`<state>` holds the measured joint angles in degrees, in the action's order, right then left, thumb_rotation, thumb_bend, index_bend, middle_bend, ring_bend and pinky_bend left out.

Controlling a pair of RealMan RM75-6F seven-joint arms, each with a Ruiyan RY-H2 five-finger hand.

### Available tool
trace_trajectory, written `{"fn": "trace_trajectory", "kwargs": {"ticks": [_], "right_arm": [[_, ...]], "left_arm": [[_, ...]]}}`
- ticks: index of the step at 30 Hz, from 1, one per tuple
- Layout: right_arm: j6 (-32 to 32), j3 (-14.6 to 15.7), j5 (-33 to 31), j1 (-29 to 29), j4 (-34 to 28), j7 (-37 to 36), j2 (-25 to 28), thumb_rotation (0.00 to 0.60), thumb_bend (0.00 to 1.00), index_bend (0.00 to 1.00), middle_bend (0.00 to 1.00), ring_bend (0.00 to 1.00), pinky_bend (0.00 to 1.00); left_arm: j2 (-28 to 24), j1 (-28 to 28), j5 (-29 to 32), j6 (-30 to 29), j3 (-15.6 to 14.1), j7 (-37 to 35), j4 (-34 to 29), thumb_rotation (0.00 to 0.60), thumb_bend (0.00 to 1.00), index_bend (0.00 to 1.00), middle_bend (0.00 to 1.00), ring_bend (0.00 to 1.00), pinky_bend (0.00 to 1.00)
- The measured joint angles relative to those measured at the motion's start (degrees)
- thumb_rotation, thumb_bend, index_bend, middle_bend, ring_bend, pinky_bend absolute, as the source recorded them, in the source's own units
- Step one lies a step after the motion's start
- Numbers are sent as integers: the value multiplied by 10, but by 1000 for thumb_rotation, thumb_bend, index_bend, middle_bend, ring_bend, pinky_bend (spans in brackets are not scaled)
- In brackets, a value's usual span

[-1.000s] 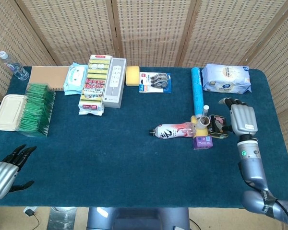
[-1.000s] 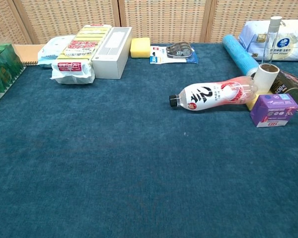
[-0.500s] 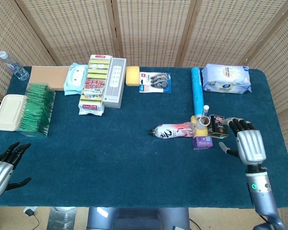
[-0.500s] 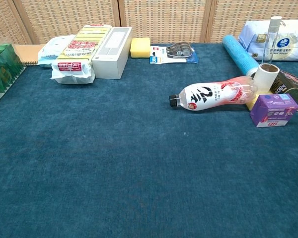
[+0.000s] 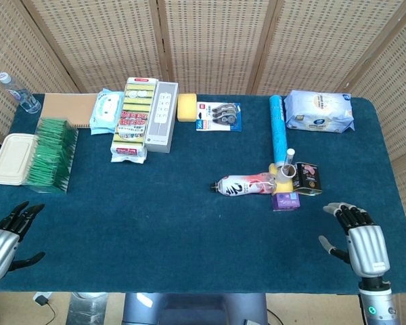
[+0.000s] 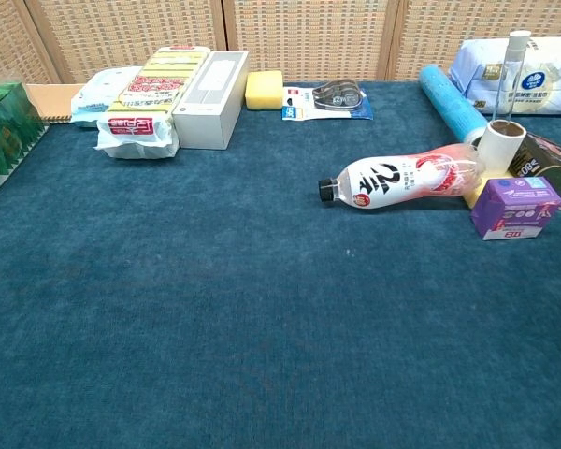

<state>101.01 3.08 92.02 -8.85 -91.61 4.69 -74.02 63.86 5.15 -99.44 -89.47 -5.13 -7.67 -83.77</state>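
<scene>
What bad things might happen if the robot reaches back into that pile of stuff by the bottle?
The bottle lies on its side, so a bump from the right hand might roll it. The thin tube stands upright in the white roll and looks easy to tip. The purple box, the dark can and the roll sit packed close together, so fingers may knock a neighbour.

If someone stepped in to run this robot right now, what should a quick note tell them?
Left robot hand: open, holding nothing, at the near left table corner.
Right robot hand: open, holding nothing, at the near right edge.
Nearest the right hand: purple box, dark can, and the bottle lying on its side, touching the white roll.
Done: nothing shows as picked up or held.
Left: every item sits on the blue cloth, untouched by either hand.
</scene>
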Motion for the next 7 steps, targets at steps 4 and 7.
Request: {"fn": "trace_trajectory", "kwargs": {"ticks": [4, 7], "right_arm": [[19, 7, 26, 21, 1, -7, 6, 600, 230, 295, 315, 286, 306], [27, 9, 32, 32, -2, -19, 10, 600, 230, 295, 315, 285, 306]], "left_arm": [[1, -1, -3, -4, -1, 0, 1, 600, 114, 0, 156, 76, 297], [3, -3, -8, -13, 0, 0, 4, 600, 114, 0, 156, 76, 297]]}}
